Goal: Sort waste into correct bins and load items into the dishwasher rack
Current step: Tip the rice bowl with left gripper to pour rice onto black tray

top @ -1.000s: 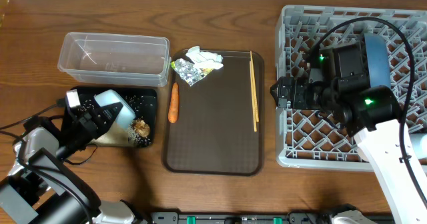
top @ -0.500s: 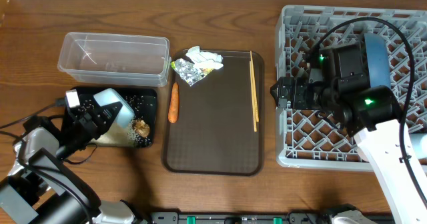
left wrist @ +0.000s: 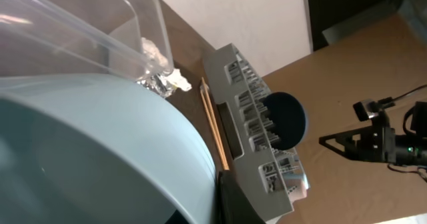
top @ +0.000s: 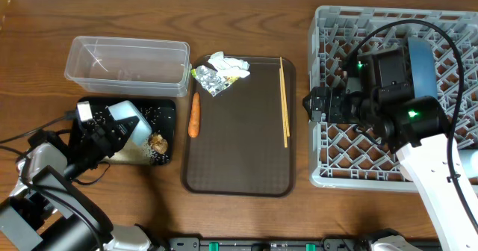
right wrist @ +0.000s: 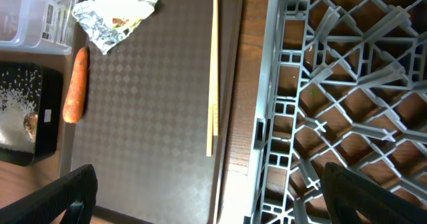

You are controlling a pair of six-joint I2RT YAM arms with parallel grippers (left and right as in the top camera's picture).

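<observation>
My left gripper (top: 112,134) is shut on the rim of the pale blue bowl (top: 127,124), which it holds tilted over the black tray (top: 166,113). That bowl (left wrist: 87,151) fills the lower left of the left wrist view. Loose rice (top: 142,152) and a brown food lump (top: 157,141) lie in the black tray. The carrot (top: 194,115), foil wrapper (top: 208,79), crumpled paper (top: 228,63) and chopsticks (top: 284,101) lie on the brown serving tray (top: 239,161). My right gripper (right wrist: 213,204) hangs open over the rack's left edge (right wrist: 267,117), holding nothing. A blue plate (top: 423,64) stands in the rack (top: 336,161).
The clear tub (top: 127,60) sits behind the black tray. The right arm (top: 418,131) stretches across the rack. Cables trail over the wooden table at the front left (top: 22,143).
</observation>
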